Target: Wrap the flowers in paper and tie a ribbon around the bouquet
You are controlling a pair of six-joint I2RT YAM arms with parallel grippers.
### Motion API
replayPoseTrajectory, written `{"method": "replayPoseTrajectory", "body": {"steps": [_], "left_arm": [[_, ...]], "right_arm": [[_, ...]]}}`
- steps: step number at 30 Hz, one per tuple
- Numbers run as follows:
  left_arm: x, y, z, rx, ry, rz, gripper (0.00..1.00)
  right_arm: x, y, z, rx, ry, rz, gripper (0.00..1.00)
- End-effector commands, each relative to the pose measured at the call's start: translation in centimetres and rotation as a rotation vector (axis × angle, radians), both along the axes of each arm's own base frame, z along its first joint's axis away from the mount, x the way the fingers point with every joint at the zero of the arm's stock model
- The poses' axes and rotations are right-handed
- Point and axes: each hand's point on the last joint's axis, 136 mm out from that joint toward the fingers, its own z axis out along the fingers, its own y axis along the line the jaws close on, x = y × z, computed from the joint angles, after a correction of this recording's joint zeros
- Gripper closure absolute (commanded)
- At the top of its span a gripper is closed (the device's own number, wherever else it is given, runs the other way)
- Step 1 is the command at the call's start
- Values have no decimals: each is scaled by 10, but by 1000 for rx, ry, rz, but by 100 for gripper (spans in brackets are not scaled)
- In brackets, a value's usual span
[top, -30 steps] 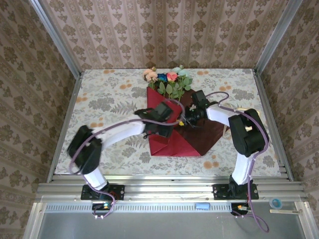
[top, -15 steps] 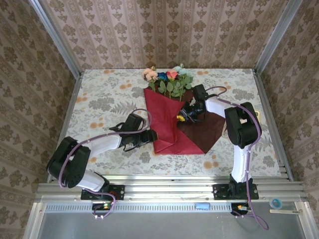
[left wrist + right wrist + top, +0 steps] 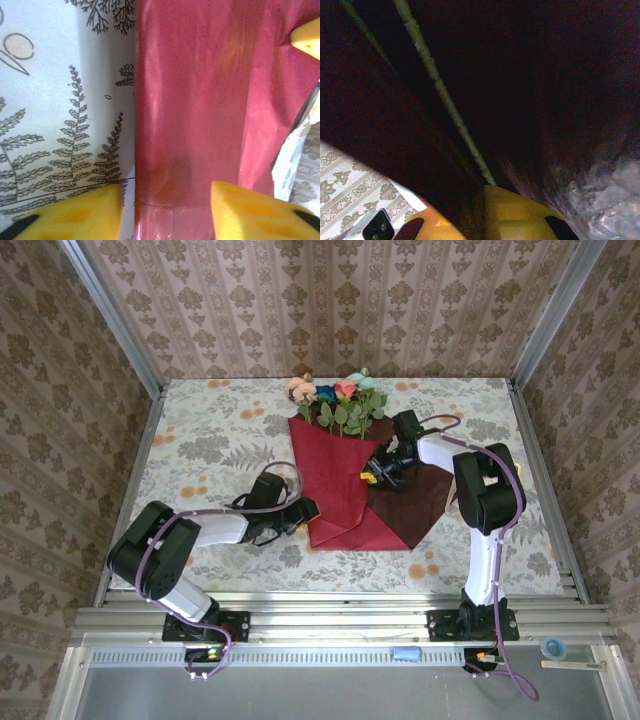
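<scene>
left gripper (image 3: 165,200): released, fingers apart over edge of paper (image 3: 200,100) | right gripper (image 3: 373,475): against paper fold beside flower stem (image 3: 440,95), shut on the paper

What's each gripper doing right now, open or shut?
Left gripper: open, fingers apart at the left edge of the paper, gripping nothing.
Right gripper: shut on the dark paper; its fingers sit among dark paper folds beside a flower stem.
</scene>
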Motion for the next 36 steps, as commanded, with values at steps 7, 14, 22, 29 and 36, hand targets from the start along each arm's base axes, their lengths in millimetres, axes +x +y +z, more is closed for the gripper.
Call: {"method": "replayPoseTrajectory", "body": {"steps": [7,14,22,29,36], "left_arm": [[6,-1,5,-27,3,23,100],[8,-6,13,-65,41,29,100],[5,-7,15,-87,84,5,100],[2,-8,14,-110,120,-24,100],[1,-7,13,-122,142,-29,100]], "right_arm": [[-9,-12,-6,-55,24,10,94],[-56,-45,39,-250,-41,-153,52],[-147,42,62,-55,-11,-380,36],[-173,111,38,142,28,-567,32],[-169,143,21,287,4,-744,31]]}}
